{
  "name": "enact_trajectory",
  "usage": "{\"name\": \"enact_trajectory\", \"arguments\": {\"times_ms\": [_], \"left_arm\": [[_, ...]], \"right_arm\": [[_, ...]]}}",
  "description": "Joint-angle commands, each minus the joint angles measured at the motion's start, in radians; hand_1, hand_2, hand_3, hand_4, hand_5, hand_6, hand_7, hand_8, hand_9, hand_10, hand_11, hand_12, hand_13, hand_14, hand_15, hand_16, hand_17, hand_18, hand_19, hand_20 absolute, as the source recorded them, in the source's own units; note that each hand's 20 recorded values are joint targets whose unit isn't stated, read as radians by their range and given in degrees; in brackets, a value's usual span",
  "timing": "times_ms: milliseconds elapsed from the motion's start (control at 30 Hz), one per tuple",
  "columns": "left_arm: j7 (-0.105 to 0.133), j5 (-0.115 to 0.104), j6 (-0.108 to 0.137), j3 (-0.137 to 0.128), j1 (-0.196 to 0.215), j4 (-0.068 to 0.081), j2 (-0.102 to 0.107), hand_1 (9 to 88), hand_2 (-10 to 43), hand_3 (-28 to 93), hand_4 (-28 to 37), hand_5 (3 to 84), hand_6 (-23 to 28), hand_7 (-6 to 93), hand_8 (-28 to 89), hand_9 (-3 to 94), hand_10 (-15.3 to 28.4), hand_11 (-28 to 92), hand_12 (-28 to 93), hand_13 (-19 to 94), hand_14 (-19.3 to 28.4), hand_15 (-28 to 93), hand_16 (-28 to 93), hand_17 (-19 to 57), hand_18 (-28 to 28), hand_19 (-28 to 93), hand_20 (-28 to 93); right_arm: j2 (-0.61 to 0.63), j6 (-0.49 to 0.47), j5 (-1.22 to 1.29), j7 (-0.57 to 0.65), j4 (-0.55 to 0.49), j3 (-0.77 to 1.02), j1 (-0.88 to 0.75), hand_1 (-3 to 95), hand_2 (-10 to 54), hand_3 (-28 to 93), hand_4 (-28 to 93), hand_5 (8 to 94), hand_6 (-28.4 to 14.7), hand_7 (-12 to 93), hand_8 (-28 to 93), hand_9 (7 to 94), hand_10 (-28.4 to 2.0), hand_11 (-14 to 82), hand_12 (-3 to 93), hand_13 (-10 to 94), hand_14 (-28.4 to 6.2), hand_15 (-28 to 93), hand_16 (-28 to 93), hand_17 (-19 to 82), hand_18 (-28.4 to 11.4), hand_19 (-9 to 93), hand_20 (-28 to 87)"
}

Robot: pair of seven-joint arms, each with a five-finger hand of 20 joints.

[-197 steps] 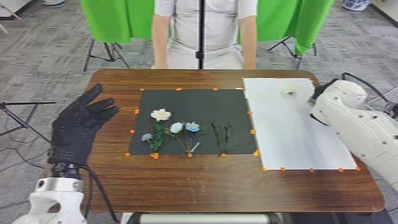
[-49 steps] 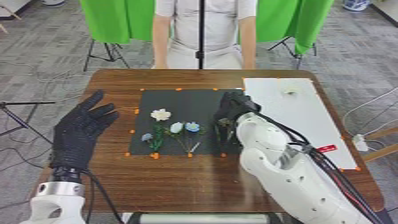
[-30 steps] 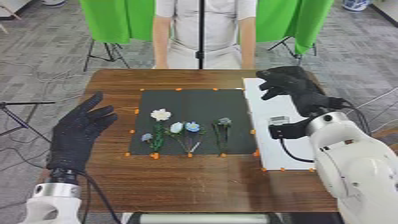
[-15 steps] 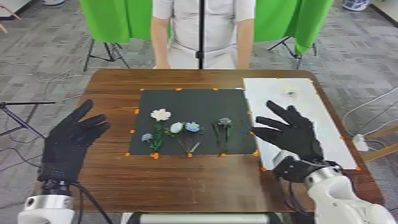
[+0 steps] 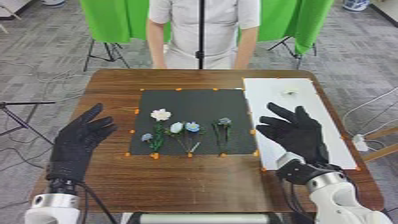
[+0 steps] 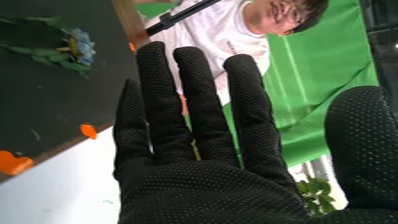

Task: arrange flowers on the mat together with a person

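The dark mat (image 5: 197, 104) lies on the brown table (image 5: 187, 187), and the flowers lie on its near half. At the left side of the mat there is a white flower (image 5: 161, 115), and nearer than it a small bluish flower (image 5: 147, 137) beside green leaves. At the middle of the mat are a pale flower (image 5: 176, 127) and a blue flower (image 5: 193, 127), just beside each other. Near the mat's right edge lies a grey-blue flower (image 5: 224, 121), its stem towards the near edge. To the right of the mat is the white sheet (image 5: 275, 115), with one small flower, perhaps whitish, (image 5: 290, 92) on it.

The left hand (image 5: 78, 142) is left of the mat, its fingers relaxed and a little spread. The right hand (image 5: 298, 134) is right of the mat, above the white sheet; its fingers are straight with small gaps, and the thumb stands well apart.
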Motion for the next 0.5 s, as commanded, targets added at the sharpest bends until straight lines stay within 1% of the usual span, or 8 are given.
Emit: {"name": "enact_trajectory", "arguments": {"times_ms": [33,100,167,233,300,433,467,500], "left_arm": [[-0.029,-0.010,-0.007,0.021,-0.019,0.014,-0.015,24.5,7.7,75,-22.1,41.6,9.0,6.1,-7,41.3,20.4,24,12,31,27.5,54,-7,-2.2,28.2,58,16],[-0.013,-0.013,0.004,0.026,-0.017,0.014,-0.007,24.5,7.6,75,-22.1,41.1,8.7,6.1,-7,41.0,20.3,24,12,31,27.1,53,-7,-2.2,28.1,59,16],[-0.007,-0.016,0.010,0.025,-0.008,0.012,-0.006,24.4,7.6,75,-22.1,40.8,8.5,6.1,-7,40.9,20.2,24,12,31,27.1,53,-6,-2.3,27.8,59,15],[-0.001,-0.018,0.012,0.026,-0.004,0.013,-0.003,24.4,7.5,75,-22.1,40.1,8.2,6.0,-7,40.7,20.0,23,12,31,27.1,53,-6,-2.4,27.7,59,15],[0.002,-0.017,0.009,0.029,-0.003,0.016,-0.002,24.3,7.4,75,-22.2,39.5,8.1,6.0,-7,40.5,19.8,23,12,31,27.0,52,-6,-2.4,27.7,59,14],[-0.015,-0.014,0.002,0.033,-0.005,0.017,-0.011,24.3,7.5,75,-22.4,39.1,8.0,6.1,-7,40.5,19.8,23,12,31,27.1,52,-6,-2.5,27.6,59,14],[-0.013,-0.015,0.004,0.036,-0.007,0.018,-0.008,24.3,7.5,75,-22.4,39.1,8.0,6.1,-7,40.4,19.8,23,12,31,27.1,53,-6,-2.5,27.6,59,14],[-0.017,-0.013,0.002,0.037,-0.009,0.018,-0.009,24.2,7.5,75,-22.4,39.1,8.0,6.1,-7,40.5,19.9,23,12,31,27.2,53,-6,-2.5,27.6,59,14]], "right_arm": [[-0.019,-0.032,-0.038,0.021,-0.005,0.020,-0.007,15.9,10.8,73,-27,48.8,-0.5,15,-14,52.1,-17.3,17.2,13.8,41,-18.8,40,12,6,-19.6,44,20],[-0.025,-0.031,-0.026,0.015,-0.001,0.015,-0.001,15.8,10.7,73,-27,47.7,-0.5,15,-14,51.2,-17.0,16.7,13.7,40,-18.9,39,12,6,-19.6,43,20],[-0.029,-0.050,-0.031,0.022,0.004,0.015,0.003,15.8,10.6,73,-27,47.4,-0.6,15,-14,51.0,-16.9,16.4,13.7,40,-19.0,38,12,6,-19.6,43,20],[-0.025,-0.049,-0.035,0.025,0.005,0.011,0.002,15.8,10.6,73,-27,46.9,-0.5,15,-14,50.5,-16.8,16.0,13.6,40,-19.2,38,12,6,-19.6,43,20],[-0.029,-0.058,-0.030,0.021,0.007,0.017,-0.005,15.7,10.6,73,-27,46.6,-0.5,14,-13,50.3,-17.0,15.7,13.6,40,-19.3,37,12,6,-19.7,43,19],[-0.030,-0.060,-0.033,0.040,0.009,0.016,-0.005,15.7,10.5,73,-27,46.3,-0.5,14,-13,50.1,-16.9,15.3,13.7,40,-19.2,37,12,6,-19.7,43,19],[-0.031,-0.061,-0.031,0.042,0.011,0.016,-0.004,15.7,10.5,73,-27,46.4,-0.6,14,-13,50.1,-16.9,15.3,13.7,40,-19.2,37,12,5,-19.8,43,19],[-0.035,-0.065,-0.032,0.042,0.011,0.018,-0.007,15.7,10.5,73,-27,46.4,-0.6,14,-13,50.2,-16.9,15.4,13.8,40,-19.2,37,12,5,-19.8,43,20]]}}
